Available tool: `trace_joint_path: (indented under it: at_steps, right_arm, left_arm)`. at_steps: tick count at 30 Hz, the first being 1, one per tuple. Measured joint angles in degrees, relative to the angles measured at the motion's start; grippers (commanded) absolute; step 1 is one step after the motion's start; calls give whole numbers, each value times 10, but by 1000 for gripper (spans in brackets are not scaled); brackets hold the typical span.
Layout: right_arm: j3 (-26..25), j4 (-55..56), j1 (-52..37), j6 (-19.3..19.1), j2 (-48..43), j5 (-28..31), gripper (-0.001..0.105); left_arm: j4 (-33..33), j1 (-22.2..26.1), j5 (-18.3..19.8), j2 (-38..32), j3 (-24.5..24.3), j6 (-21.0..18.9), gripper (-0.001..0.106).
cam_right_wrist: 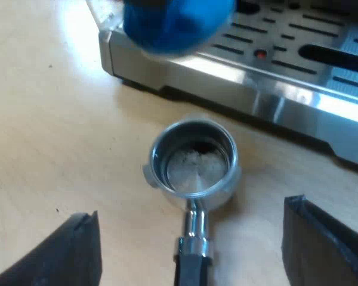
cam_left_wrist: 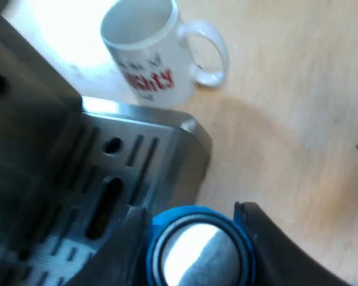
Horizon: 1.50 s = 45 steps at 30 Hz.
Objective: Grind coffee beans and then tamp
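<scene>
Left gripper (cam_left_wrist: pixel 188 217), closed on the blue tamper (cam_left_wrist: pixel 194 250), hangs beyond the holder (cam_right_wrist: pixel 194 161), whose handle runs back toward the wide-open, empty right gripper (cam_right_wrist: pixel 190 211).

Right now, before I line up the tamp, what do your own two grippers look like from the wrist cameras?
My left gripper has two black fingers, matte, broad and blocky, with squared tips and flat inner faces. My right gripper is the same build: two thick black fingers with angular cut tips. I see no markings or labels on any of them.
</scene>
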Motion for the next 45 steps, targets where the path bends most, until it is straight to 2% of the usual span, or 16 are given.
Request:
trace_joint_path:
  at_steps: [6,9,11,14,16,17,25,29,34,45]
  right_arm:
    - [0,-21,0,-2,0,0,65]
    - [0,-47,3,-29,0,-11,65]
    - [2,-68,21,-63,0,-12,65]
    - [2,-75,30,-76,0,-13,65]
    - [2,-95,70,-113,0,-13,65]
    - [2,-95,78,-116,0,-13,65]
    - [2,-98,95,-116,0,-13,65]
    - [2,-98,95,-117,0,-13,65]
    - [2,-98,95,-117,0,-13,65]
    - [2,-98,95,-117,0,-13,65]
  left_arm:
    - [25,17,-8,-43,0,-39,1]
    - [52,52,-8,-48,0,-50,1]
    - [78,81,-8,-48,0,-50,1]
    - [87,92,-8,-48,0,-50,1]
    - [105,121,-8,-48,3,-50,1]
    - [104,127,-8,-48,4,-47,1]
    - [101,133,-8,-48,47,-45,1]
    - [84,133,-8,-48,108,-45,1]
    - [49,133,-8,-48,155,-45,1]
    - [7,133,-11,41,162,-45,1]
